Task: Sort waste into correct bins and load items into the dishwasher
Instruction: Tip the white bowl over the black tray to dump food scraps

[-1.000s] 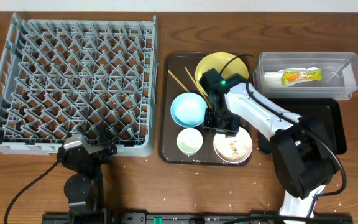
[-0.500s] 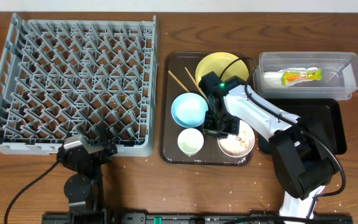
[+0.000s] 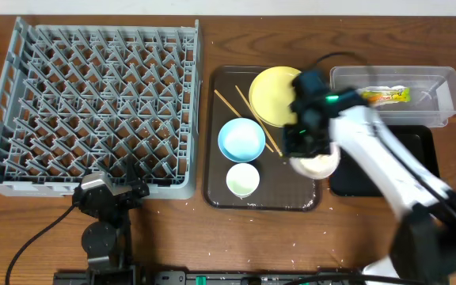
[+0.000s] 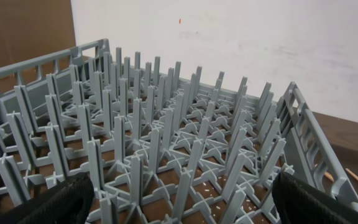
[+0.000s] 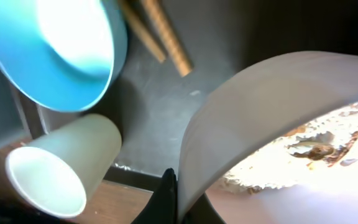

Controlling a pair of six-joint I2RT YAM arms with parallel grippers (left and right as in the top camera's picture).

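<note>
The white bowl (image 3: 317, 165), with rice scraps (image 5: 316, 149) in it, has left its spot beside the cup (image 3: 242, 180) and now hangs at the right rim of the brown tray (image 3: 220, 194), pinched at its rim by the right end effector (image 3: 305, 146), whose arm is blurred mid-swing toward the counter's right edge. That likely means the scraps are headed for the black tray (image 3: 418, 158), before the bowl can go to the rack (image 3: 93, 103). The left end effector (image 4: 188, 200) rests spread at the rack's near side.
</note>
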